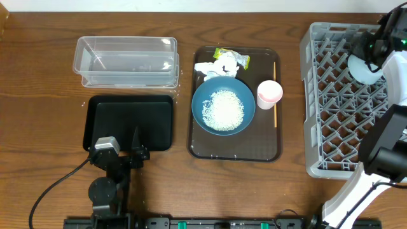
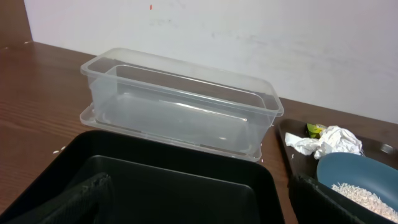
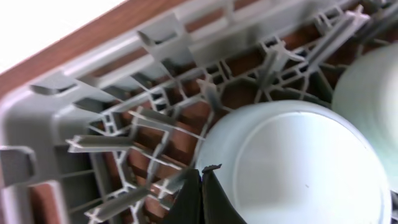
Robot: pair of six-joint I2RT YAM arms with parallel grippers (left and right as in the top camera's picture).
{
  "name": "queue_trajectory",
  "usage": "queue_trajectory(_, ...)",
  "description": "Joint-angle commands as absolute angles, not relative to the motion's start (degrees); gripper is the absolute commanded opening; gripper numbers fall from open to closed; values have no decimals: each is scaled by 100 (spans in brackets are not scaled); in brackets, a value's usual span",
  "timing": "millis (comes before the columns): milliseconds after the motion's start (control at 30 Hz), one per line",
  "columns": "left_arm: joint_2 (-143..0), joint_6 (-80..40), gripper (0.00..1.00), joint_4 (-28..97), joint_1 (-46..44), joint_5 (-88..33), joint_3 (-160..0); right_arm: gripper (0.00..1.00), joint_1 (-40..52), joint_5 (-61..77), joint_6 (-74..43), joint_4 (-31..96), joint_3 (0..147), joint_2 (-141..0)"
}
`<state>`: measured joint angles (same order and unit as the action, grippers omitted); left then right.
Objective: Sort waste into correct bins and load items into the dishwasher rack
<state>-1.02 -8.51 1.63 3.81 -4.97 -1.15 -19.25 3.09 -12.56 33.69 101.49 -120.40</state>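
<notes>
A: Our dishwasher rack (image 1: 337,114) fills the counter's (image 1: 38,95) right, the brown tray (image 1: 235,149) the middle, black tray (image 1: 137,111) and clear tub (image 1: 124,63) the left. Our left pincer (image 2: 199,205) hangs spread wide over the black tray

B: We see rice (image 1: 222,109) in the blue dish (image 1: 200,102) on the brown tray, pink cup (image 1: 269,93) and tissue (image 1: 216,66) beside. Our right pincer (image 3: 202,194), pressed together and empty, sits by a pale bowl (image 3: 292,168) in the rack
</notes>
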Motion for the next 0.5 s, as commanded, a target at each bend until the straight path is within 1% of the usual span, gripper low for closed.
queue_trajectory(0, -104, -751, 92, 362, 395, -580, -23, 1, -1879, -43, -1284, 3428, 10145, -12180)
queue_trajectory(467, -104, -751, 92, 362, 395, -580, -23, 1, -1883, -54, -1441, 3402, 10145, -12066)
